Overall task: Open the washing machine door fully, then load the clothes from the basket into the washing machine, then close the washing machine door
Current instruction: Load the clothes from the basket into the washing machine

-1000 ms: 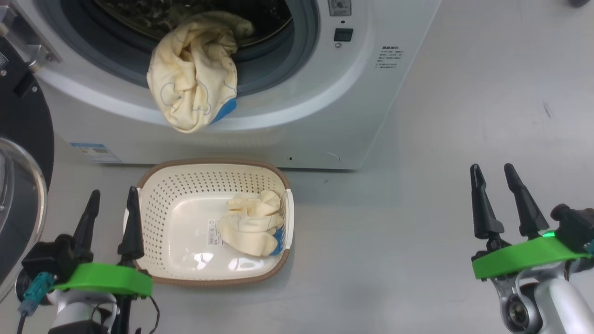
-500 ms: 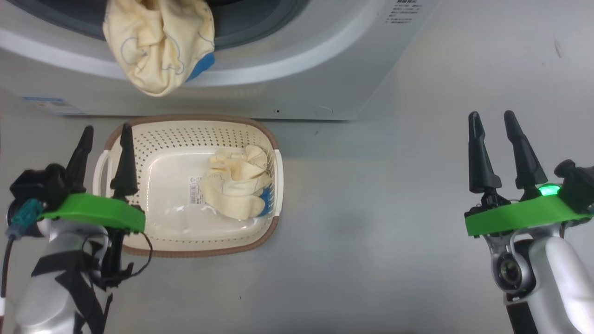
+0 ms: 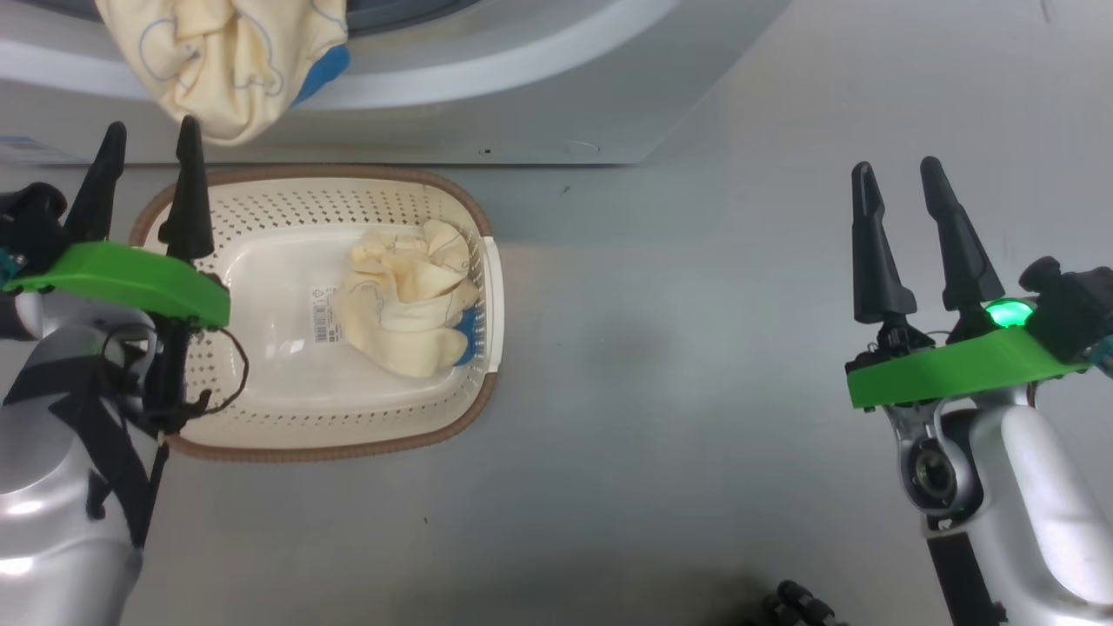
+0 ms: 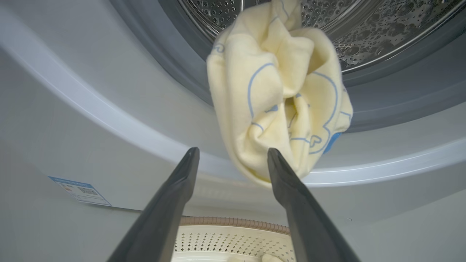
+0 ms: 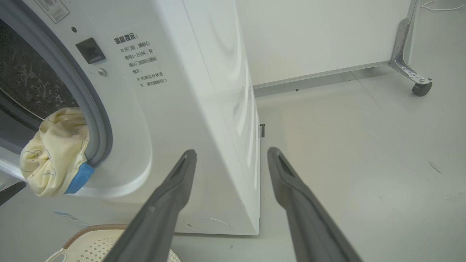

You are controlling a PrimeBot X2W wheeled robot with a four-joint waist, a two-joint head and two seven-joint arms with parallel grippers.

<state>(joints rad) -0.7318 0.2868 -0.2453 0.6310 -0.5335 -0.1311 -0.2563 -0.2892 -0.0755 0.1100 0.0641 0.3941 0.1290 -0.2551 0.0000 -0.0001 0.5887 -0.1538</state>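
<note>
Head view: both jaws wide apart; garment (image 3: pixel 217 69) over washer (image 3: pixel 539 113) rim, above basket (image 3: pixel 330 204).

A cream-yellow garment (image 4: pixel 280 105) with blue line markings hangs out of the open mouth of the white washing machine (image 5: pixel 204 109), over its grey seal (image 4: pixel 185 69). Just in front, on the floor (image 3: pixel 661 391), stands the cream, brown-rimmed basket (image 3: pixel 348 449), with more pale clothes (image 3: pixel 404 300) crumpled against its right side.
</note>
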